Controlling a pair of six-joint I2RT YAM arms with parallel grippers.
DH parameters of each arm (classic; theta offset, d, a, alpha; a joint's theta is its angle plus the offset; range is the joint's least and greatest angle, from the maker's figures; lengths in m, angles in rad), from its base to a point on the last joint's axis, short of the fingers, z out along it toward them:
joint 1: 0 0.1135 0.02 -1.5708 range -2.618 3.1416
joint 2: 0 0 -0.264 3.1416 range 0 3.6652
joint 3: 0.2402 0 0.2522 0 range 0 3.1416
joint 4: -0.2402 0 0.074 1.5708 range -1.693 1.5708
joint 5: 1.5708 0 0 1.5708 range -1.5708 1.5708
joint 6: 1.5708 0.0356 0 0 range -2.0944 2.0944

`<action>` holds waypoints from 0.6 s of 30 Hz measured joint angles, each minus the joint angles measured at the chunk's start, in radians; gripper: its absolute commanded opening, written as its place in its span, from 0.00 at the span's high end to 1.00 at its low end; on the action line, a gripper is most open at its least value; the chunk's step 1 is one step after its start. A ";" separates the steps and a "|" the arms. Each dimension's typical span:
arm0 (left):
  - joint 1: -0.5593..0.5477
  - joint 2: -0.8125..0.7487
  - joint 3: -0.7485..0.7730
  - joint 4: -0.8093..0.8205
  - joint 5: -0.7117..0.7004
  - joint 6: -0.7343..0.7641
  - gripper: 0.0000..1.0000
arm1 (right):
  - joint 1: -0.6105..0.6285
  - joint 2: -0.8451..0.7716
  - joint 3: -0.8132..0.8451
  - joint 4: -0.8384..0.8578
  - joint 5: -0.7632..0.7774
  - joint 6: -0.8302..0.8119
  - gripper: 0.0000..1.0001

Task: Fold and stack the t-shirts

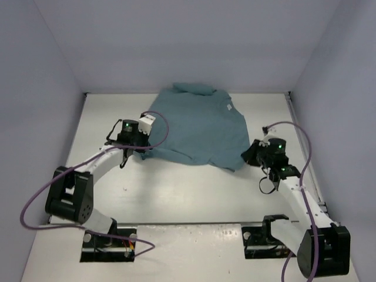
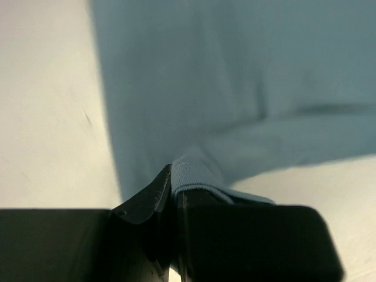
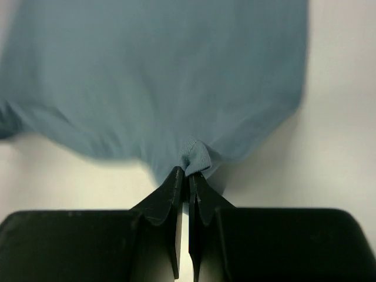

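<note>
- Progress: the t-shirt lies spread on the table in the upper centre of the top view. Its far edge is bunched, and its white label shows at the upper right of the cloth.
- No finished fold is visible. I judge folding barely begun and stacking not yet done.
- My left gripper: jaws closed, pinching a ridge of fabric at the shirt's lower-left edge.
- My right gripper: jaws closed, pinching a small tuck at the shirt's lower-right corner.
- I see only one shirt.
</note>
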 measured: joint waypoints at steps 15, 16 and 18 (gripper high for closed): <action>0.048 0.385 0.932 -0.203 -0.138 0.167 1.00 | 0.024 -0.200 -0.067 -0.308 0.139 0.240 1.00; 0.050 0.408 1.000 -0.215 -0.127 0.167 1.00 | 0.025 -0.202 -0.067 -0.311 0.139 0.247 1.00; 0.055 0.426 1.105 -0.253 -0.076 0.158 1.00 | 0.025 -0.211 -0.067 -0.311 0.139 0.258 1.00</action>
